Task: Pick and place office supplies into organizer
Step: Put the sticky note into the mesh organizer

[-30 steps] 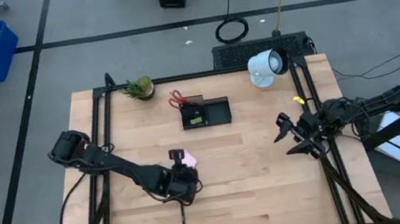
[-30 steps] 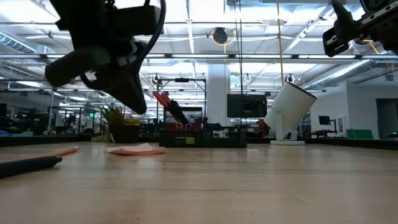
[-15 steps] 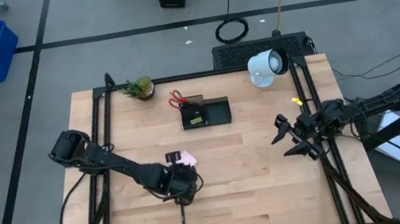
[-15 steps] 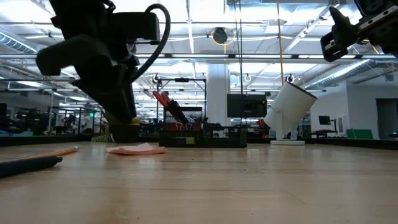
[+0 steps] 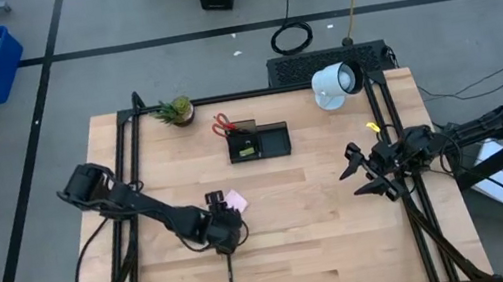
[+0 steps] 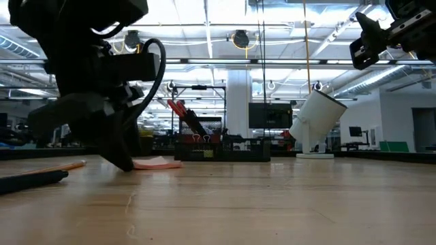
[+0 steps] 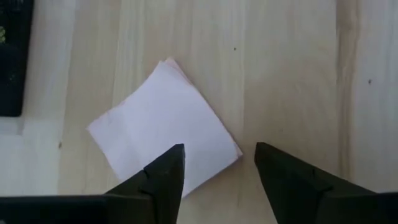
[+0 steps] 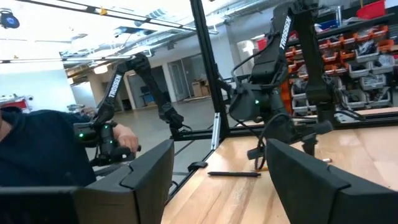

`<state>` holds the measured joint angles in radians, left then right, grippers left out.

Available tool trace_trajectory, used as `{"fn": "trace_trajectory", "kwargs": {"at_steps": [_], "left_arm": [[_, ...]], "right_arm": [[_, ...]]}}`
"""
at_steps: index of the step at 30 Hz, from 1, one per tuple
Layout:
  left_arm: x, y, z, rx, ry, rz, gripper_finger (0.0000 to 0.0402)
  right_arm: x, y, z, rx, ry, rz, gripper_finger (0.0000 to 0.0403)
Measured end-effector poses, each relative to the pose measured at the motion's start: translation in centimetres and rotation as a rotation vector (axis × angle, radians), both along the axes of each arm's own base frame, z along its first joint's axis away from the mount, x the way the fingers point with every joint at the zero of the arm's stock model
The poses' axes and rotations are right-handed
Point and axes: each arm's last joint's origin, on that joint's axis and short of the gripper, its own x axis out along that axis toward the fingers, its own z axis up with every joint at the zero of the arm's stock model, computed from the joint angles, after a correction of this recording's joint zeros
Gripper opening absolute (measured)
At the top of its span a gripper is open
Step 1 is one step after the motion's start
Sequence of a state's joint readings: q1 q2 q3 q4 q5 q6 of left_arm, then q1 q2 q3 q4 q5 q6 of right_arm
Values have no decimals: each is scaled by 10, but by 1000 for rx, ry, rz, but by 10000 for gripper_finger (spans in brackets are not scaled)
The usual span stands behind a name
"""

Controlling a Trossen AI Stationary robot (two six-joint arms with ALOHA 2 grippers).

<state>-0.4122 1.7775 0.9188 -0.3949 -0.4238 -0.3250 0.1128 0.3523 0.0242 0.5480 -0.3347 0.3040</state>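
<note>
Organizer (image 5: 259,143): holding red-handled scissors (image 5: 221,123) upright in its cup section.
Left claw (image 7: 217,163): standing wide over pink sticky-note pad (image 7: 165,137), near organizer.
Right claw (image 5: 359,172): hanging wide.

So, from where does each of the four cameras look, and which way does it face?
High view: above the table, facing straight down; both arms, organizer.
Low view: at tabletop height, facing level across; left gripper low, right gripper high.
Left wrist view: looks down past open fingers at the pink sticky-note pad.
Right wrist view: looks across the table past open fingers at the left arm.
Shared: the pad shows in the high, low and left wrist views.
</note>
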Motion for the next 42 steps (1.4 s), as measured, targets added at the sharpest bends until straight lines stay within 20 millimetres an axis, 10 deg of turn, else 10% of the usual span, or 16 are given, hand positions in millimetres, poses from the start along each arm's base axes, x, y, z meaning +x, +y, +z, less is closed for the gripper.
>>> {"fn": "trace_trajectory", "kwargs": {"at_steps": [10,18,42], "left_arm": [[-7,29,-18,16,40,22,152],[-3,47,-20,-63,64,45,13],[10,-6,41,7,-57,-57,0]], "right_arm": [[0,0,0,-1,0,0,243],[0,0,0,-1,0,-1,246],[8,-1,-7,19,83,-72,246]]}}
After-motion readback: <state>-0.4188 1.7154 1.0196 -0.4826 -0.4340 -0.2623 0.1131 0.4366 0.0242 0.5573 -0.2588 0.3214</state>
